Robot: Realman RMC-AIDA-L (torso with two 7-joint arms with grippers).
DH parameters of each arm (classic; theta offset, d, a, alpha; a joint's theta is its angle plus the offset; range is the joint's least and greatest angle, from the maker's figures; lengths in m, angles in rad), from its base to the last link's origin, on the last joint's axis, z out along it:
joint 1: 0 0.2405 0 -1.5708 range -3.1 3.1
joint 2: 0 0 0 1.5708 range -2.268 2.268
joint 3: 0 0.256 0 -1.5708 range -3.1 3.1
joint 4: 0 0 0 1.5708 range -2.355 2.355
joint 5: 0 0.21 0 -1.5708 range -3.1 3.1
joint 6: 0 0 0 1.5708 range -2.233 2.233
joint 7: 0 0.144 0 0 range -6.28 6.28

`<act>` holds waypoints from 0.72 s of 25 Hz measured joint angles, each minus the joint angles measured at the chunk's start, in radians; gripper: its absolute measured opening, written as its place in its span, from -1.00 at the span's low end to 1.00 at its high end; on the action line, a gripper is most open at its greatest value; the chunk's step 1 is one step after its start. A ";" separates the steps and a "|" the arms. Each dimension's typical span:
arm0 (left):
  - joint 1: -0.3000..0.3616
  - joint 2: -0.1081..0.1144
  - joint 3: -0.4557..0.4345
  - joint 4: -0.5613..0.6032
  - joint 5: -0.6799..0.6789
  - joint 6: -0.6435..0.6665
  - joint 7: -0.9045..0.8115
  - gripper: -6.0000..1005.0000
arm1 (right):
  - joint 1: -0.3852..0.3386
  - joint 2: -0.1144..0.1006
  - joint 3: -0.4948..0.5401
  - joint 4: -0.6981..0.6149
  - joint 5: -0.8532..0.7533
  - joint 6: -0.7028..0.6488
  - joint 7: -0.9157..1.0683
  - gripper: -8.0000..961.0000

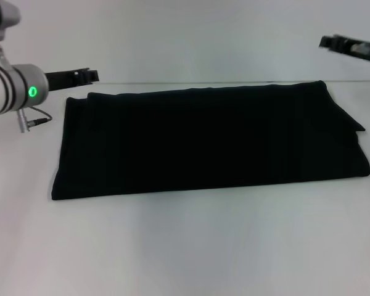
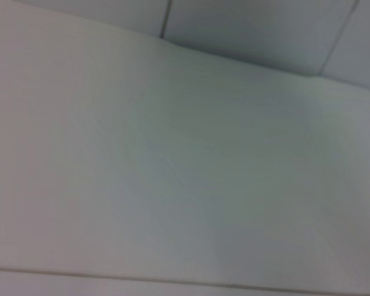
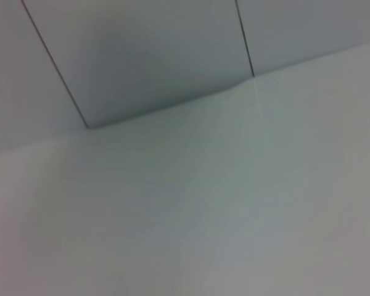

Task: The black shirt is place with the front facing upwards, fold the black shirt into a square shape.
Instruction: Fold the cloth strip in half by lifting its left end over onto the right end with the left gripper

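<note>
The black shirt (image 1: 209, 139) lies flat on the white table (image 1: 191, 246) in the head view, folded into a long wide rectangle with no lettering showing. One corner of cloth sticks out at its right edge. My left gripper (image 1: 89, 75) hovers just past the shirt's far left corner, apart from the cloth. At the upper right, beyond the shirt's far right corner, my right gripper (image 1: 333, 42) hangs above the table. Nothing is held by either one. Both wrist views show only bare white table and wall.
A seam in the white table runs right behind the shirt. A thin cable (image 1: 37, 120) hangs from my left arm beside the shirt's left edge. Bare table stretches in front of the shirt.
</note>
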State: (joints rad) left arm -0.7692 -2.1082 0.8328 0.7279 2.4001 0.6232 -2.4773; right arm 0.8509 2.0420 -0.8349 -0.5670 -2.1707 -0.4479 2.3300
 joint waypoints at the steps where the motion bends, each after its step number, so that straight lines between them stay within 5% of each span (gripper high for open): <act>1: 0.021 -0.008 -0.003 0.040 0.000 0.025 -0.015 -0.48 | -0.019 -0.004 0.009 -0.040 0.001 -0.052 0.012 -0.44; 3: 0.073 -0.026 -0.006 0.129 -0.006 0.105 -0.038 -0.19 | -0.082 -0.010 0.040 -0.154 0.009 -0.199 0.042 -0.31; 7: 0.218 -0.053 -0.009 0.271 -0.117 0.292 -0.041 -0.03 | -0.219 -0.006 0.105 -0.297 0.117 -0.457 0.034 -0.05; 13: 0.328 0.008 -0.139 0.107 -0.490 0.600 0.050 0.20 | -0.403 -0.005 0.174 -0.220 0.420 -0.688 -0.143 0.48; 18: 0.341 0.070 -0.254 -0.110 -0.530 0.724 0.058 0.58 | -0.460 -0.012 0.234 -0.133 0.483 -0.770 -0.221 0.80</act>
State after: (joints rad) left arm -0.4286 -2.0379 0.5786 0.6176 1.8698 1.3470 -2.4194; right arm 0.3913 2.0296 -0.6005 -0.7002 -1.6873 -1.2180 2.1088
